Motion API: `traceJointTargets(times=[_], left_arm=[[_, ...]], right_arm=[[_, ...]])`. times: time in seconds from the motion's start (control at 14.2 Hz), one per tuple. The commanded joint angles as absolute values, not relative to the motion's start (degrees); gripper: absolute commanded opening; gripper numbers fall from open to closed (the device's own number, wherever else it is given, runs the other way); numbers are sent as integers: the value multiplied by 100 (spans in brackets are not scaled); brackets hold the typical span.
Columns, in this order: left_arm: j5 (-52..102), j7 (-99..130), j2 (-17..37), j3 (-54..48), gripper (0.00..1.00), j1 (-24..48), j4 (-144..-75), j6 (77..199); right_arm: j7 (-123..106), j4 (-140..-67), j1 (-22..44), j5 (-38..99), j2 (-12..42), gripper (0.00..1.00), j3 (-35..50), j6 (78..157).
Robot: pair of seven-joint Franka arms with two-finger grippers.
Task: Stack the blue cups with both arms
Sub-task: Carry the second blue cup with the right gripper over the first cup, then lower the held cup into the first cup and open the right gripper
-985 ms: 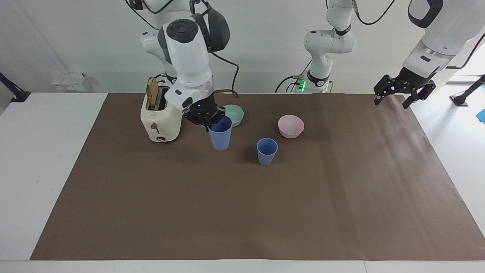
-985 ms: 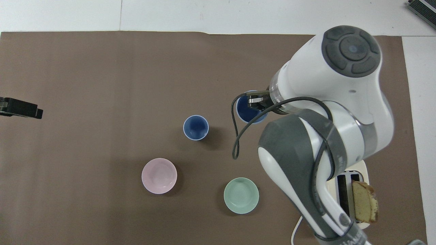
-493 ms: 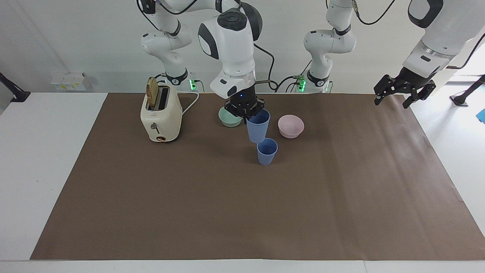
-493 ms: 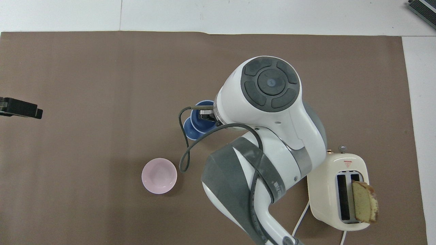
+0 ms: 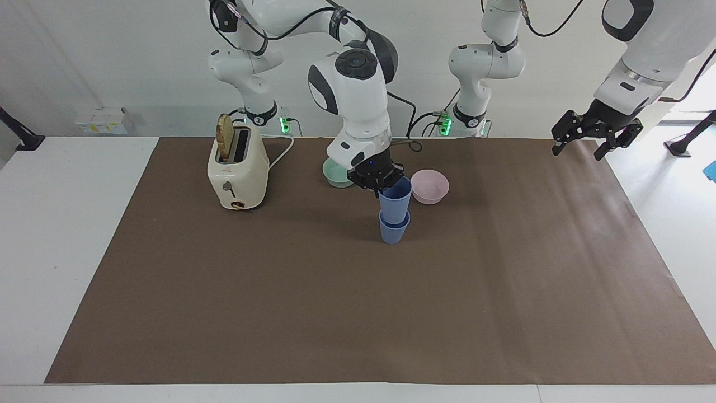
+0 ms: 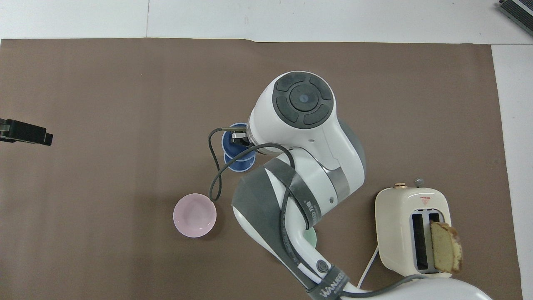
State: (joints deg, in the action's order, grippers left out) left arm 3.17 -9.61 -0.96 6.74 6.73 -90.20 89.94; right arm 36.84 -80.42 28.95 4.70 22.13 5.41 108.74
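One blue cup [image 5: 394,232] [image 6: 240,164] stands on the brown mat between the two bowls and the table's middle. My right gripper [image 5: 378,182] [image 6: 239,138] is shut on the rim of the second blue cup [image 5: 396,202] [image 6: 231,141], one finger inside it. That cup hangs upright over the standing one, its base just inside the lower cup's mouth. My left gripper [image 5: 579,150] [image 6: 26,136] waits open and empty, raised over the mat's edge at the left arm's end of the table.
A cream toaster [image 5: 236,173] [image 6: 412,229] with a bread slice stands at the right arm's end. A mint-green bowl [image 5: 335,173] and a pink bowl [image 5: 429,186] [image 6: 194,215] sit nearer to the robots than the cups. The right arm hides most of the green bowl from overhead.
My right arm carried its blue cup from beside the toaster toward the left arm's end, then lowered it onto the standing cup. The left arm has not moved.
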Motion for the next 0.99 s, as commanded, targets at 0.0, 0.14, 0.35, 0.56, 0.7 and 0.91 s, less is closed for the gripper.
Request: traceJointTargets(times=[0.0,0.14,0.35,0.56,0.7,0.91], left_arm=[[264,-1020,-70,650,100,607,-8903,8877],[255,-1020,-70,650,100,606,-8903,8868],[264,-1020,-70,650,100,615,-8903,8877],[264,-1020,-70,659,100,606,-8903,8868],[264,-1020,-70,650,100,615,-8895,8877],[264,-1020,-70,659,100,615,-8895,8868]], right_arm=[[3806,-7919,2892,580,2276,0,536,10863],[3806,-7963,2883,615,2276,0,536,10855],[3814,-7989,2918,685,2276,0,545,10837],[3814,-8050,2927,686,2276,0,545,10784],[3814,-8103,2927,686,2276,0,545,10784],[3814,-8112,2988,686,2337,0,545,10802]])
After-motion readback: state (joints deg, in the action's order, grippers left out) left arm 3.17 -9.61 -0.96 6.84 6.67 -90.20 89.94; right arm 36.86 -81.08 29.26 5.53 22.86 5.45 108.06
